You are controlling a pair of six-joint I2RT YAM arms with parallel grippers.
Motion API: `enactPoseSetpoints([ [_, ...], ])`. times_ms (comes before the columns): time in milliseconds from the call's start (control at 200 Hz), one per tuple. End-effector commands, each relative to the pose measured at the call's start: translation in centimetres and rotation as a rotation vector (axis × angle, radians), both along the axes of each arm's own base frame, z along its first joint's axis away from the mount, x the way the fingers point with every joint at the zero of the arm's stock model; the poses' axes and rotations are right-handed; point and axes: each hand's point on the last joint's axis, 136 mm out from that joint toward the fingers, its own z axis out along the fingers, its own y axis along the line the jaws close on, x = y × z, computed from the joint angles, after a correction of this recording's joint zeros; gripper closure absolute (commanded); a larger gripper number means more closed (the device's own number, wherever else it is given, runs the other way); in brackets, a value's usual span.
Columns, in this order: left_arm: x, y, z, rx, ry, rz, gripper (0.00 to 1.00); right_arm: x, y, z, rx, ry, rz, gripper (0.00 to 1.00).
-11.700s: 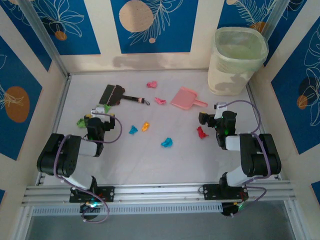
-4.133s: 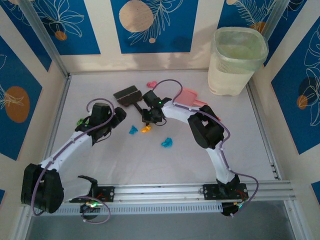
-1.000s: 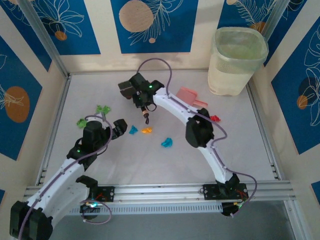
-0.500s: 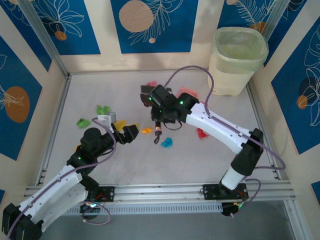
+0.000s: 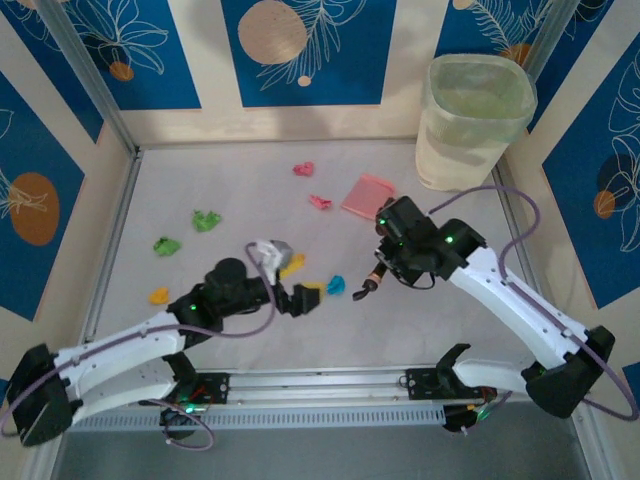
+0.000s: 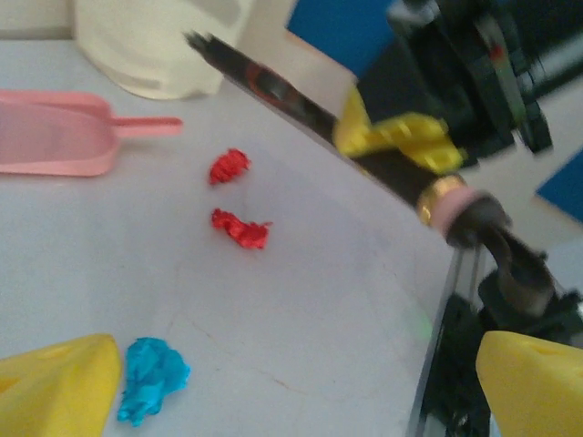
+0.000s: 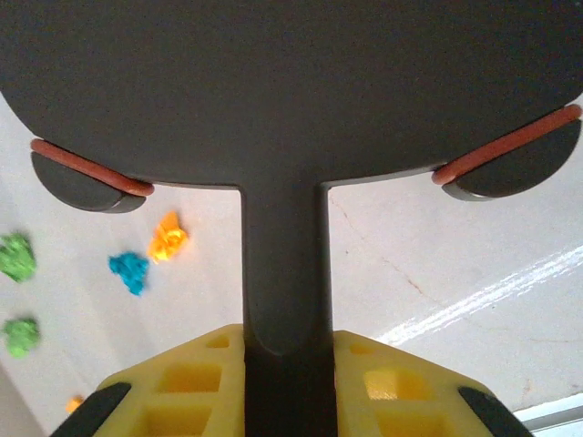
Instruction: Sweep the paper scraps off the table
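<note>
right hand [image 7: 285, 387] is clamped tight on the thin handle of the dark brush [image 7: 291, 91], whose head lies beyond its fingers. left hand [image 5: 305, 297] gapes wide, holding nothing. paper scraps [image 5: 208, 219] lie scattered on the desk [image 5: 230, 160]; a blue scrap [image 6: 150, 381] sits just beside one left finger, with two red scraps [image 6: 239, 229] farther ahead.

Bright crumpled paper scraps [image 5: 207, 219] scattered, apart, across whitish table [image 5: 240, 180].

I see the bin [image 5: 478, 120] in the far right corner of the table [image 5: 250, 190], the dustpan [image 5: 367, 192] just left of it, and paper scraps [image 5: 207, 219] spread leftward and nearer me.
</note>
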Motion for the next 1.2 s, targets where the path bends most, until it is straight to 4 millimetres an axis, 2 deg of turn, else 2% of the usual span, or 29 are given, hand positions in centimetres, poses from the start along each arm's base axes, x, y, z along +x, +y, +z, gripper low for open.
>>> enactPoseSetpoints([
  [0, -1.1, -3.2, 2.0, 0.108, -0.198, -0.047, 0.0, -0.4, -1.3, -0.6, 0.055, 0.06, -0.09, 1.0],
  [105, -3.0, -6.3, 2.8, 0.141, -0.308, -0.119, 0.0, -0.3, -2.8, -0.4, 0.059, 0.068, -0.119, 1.0],
  [210, -4.7, -8.6, 2.7, 0.119, -0.42, -0.216, 0.01, -0.3, -4.4, -0.3, 0.065, 0.076, -0.152, 1.0],
  [380, -6.0, -10.1, 2.6, 0.09, -0.587, -0.311, 0.01, -0.5, -5.6, -0.8, 0.04, 0.094, -0.155, 1.0],
  [590, -3.9, -11.6, 1.3, 0.249, -0.693, -0.284, 0.11, -0.7, -5.4, -1.6, 0.041, 0.107, -0.132, 1.0],
  [690, -3.4, -12.6, 1.4, 0.288, -0.715, -0.29, 0.12, -0.9, -5.2, -2.0, 0.047, 0.112, -0.124, 1.0],
  [785, -3.0, -13.5, 1.6, 0.32, -0.703, -0.298, 0.18, -0.9, -5.2, -2.4, 0.053, 0.112, -0.133, 1.0],
  [930, -2.4, -14.2, 2.2, 0.331, -0.669, -0.282, 0.16, -0.4, -4.7, -2.9, 0.065, 0.133, -0.148, 1.0],
  [1090, -1.4, -14.7, 0.8, 0.417, -0.597, -0.264, 0.17, 0.0, -4.1, -2.9, 0.075, 0.159, -0.18, 1.0],
  [1195, -0.1, -14.6, 0.4, 0.434, -0.529, -0.223, 0.21, 0.2, -3.9, -3.1, 0.078, 0.169, -0.205, 1.0],
])
